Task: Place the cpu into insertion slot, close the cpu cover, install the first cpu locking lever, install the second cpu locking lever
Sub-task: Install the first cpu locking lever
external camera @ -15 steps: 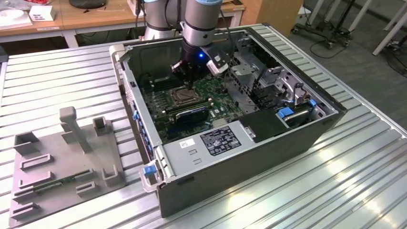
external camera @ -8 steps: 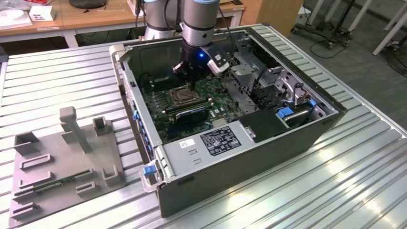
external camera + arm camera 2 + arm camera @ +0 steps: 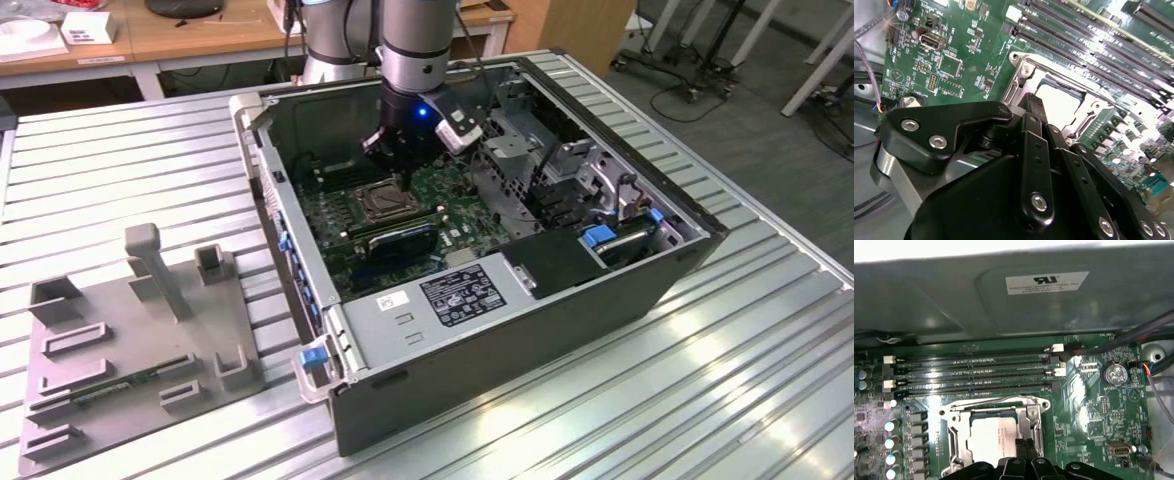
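Observation:
The cpu [image 3: 989, 437] lies flat in the insertion slot [image 3: 949, 413] on the green board, its silvery top showing. The cpu cover [image 3: 956, 436] lies down around it, framing the chip through its cut-out. In the second wrist view the cpu [image 3: 1060, 95] and the cpu cover [image 3: 1021, 70] sit just beyond my black fingers. My gripper [image 3: 1026, 444] is shut, with nothing visible between its tips, which stand at the cover's side edge. In the exterior view the gripper [image 3: 396, 185] reaches down inside the open computer case right above the socket [image 3: 380, 203]. I cannot make out the thin locking levers' positions.
Long black memory slots [image 3: 974, 372] run beside the socket, and a coin battery [image 3: 1114, 374] and cables [image 3: 1134, 335] lie further along the board. The case wall [image 3: 1004, 305] rises behind. Drive cages [image 3: 534, 150] crowd the case's other side. A grey fixture [image 3: 134, 330] stands at the exterior view's left.

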`<state>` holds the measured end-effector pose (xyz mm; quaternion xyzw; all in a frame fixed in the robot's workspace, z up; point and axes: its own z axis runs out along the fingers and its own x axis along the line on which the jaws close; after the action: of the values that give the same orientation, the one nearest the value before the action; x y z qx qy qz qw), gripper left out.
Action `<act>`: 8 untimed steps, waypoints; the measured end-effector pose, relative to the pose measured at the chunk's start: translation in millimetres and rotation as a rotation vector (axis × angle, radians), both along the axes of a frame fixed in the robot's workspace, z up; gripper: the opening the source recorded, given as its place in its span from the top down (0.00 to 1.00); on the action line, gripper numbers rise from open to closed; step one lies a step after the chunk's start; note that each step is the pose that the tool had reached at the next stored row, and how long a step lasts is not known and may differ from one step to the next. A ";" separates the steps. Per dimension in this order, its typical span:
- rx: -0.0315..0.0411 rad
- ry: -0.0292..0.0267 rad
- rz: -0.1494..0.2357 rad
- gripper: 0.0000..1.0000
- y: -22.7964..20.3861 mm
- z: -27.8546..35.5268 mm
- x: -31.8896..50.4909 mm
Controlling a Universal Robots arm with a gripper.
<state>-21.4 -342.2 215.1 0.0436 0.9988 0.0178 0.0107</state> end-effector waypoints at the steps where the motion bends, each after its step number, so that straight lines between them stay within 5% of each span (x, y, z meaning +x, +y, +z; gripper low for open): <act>1: -0.0040 0.0000 0.000 0.89 0.0 0.7 0.0; 8: -0.0071 0.0000 0.000 0.89 0.1 1.0 -0.3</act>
<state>-21.7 -342.2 216.1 0.0437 0.9989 0.0142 0.0109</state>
